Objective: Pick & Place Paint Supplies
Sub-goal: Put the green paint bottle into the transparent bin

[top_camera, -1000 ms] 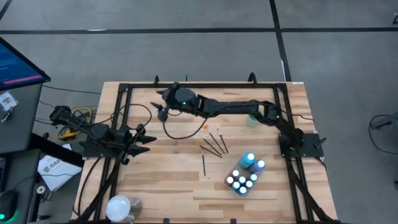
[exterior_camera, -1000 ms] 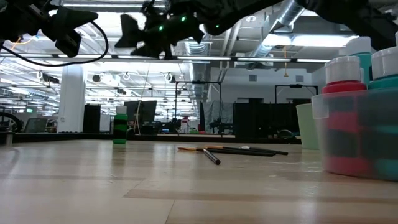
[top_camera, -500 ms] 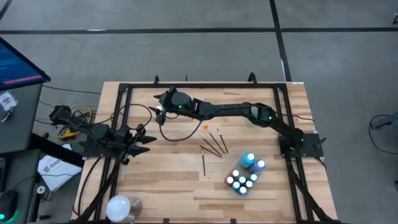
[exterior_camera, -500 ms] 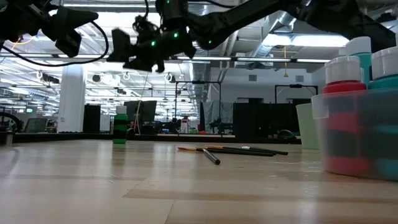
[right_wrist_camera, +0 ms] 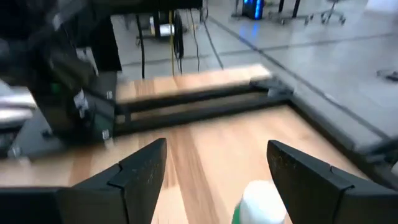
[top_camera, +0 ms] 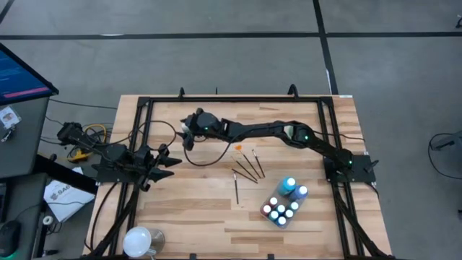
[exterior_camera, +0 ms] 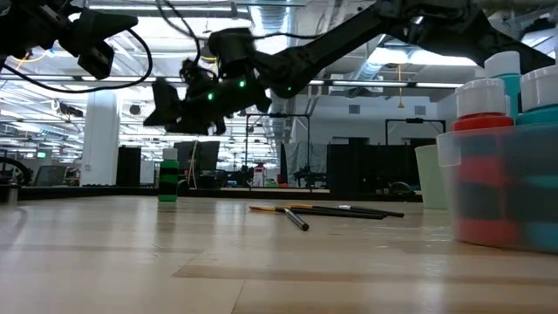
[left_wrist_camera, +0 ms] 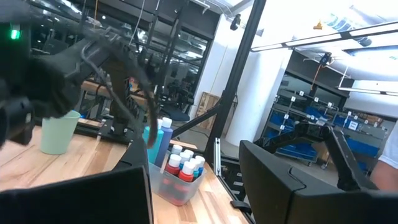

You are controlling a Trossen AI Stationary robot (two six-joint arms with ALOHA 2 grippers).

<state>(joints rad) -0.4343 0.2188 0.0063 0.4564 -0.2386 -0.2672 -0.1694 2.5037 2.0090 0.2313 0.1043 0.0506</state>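
Observation:
Several paint bottles (top_camera: 283, 206) stand upright in a clear tub (exterior_camera: 488, 196) at the table's near right. Several dark-handled paintbrushes (top_camera: 249, 166) lie flat on the wood at mid-table. One green bottle with a white cap (right_wrist_camera: 262, 202) stands alone at the far left, also seen in the low view (exterior_camera: 169, 180). My right gripper (top_camera: 187, 130) hangs open above it at the end of its outstretched arm, fingers on either side without touching. My left gripper (top_camera: 170, 160) waits open at the table's left edge.
A pale green cup (exterior_camera: 429, 187) stands at the far right, under my right arm in the high view. A black metal frame (top_camera: 231, 100) runs around the table. A small orange bit (top_camera: 238, 148) lies near the brushes. A white round object (top_camera: 141, 238) sits at the near left corner.
My right gripper has come down toward the lone green bottle and gone a little toward the table's left edge, staying open. Nothing on the table has moved.

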